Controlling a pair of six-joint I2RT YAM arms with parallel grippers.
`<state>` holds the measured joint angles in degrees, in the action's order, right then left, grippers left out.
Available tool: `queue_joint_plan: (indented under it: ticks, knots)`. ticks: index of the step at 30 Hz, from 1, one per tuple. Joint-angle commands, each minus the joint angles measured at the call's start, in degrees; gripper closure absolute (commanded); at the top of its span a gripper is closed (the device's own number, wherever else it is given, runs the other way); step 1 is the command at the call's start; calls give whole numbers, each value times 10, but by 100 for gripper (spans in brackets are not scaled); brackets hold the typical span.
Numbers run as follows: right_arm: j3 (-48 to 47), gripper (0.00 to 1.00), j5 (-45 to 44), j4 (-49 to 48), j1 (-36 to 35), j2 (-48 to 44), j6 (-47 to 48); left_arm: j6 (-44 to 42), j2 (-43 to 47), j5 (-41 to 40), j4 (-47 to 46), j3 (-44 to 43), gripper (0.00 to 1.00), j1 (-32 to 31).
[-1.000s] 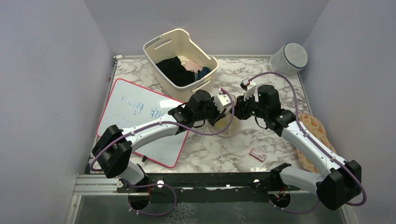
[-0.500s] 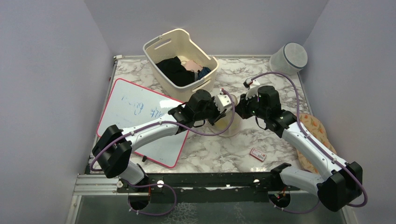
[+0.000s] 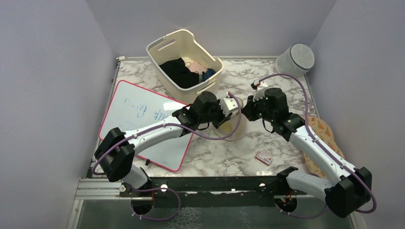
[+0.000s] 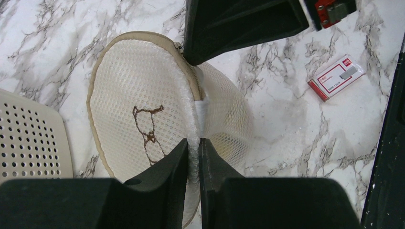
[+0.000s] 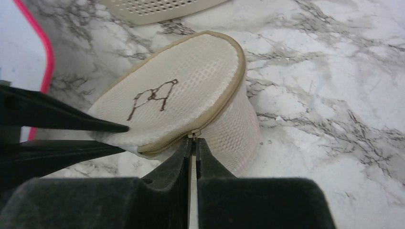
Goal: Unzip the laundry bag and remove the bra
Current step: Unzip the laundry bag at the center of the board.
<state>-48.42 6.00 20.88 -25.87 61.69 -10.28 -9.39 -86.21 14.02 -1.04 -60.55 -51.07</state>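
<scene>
The laundry bag [image 4: 143, 109] sits on the table [image 3: 215, 162] beside the basket [image 3: 168, 44]. The left gripper [image 4: 193, 143] pinches its mesh edge tight to hold it steady. The right gripper [image 5: 193, 141] is squeezed on what looks like the zipper tab [image 5: 192, 135], ready to pull it open.

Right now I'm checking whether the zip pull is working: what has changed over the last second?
The right claw, shut on the zipper pull, drew slightly to the right, away from the left claw. The left claw stayed clamped on the laundry bag at its rim. The basket and whiteboard did not move.
</scene>
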Motion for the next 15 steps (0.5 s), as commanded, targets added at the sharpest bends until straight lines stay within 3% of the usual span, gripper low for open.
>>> queue_joint_plan:
  ticks: [1,5,7,13,15]
  knots:
    - [6,99,104,-38,1,-31,6,-2,-7,18,35,-32,86,-1]
    - [2,99,146,-30,1,-14,-5,7,5,40,20,-21,60,-1]
    - [1,99,159,-25,0,-11,-9,12,14,45,7,-12,53,-2]
    - [0,99,156,-16,-5,-19,-4,19,18,31,-4,-7,49,-1]
    - [1,99,155,-14,-7,-16,-2,20,12,27,1,-11,53,-1]
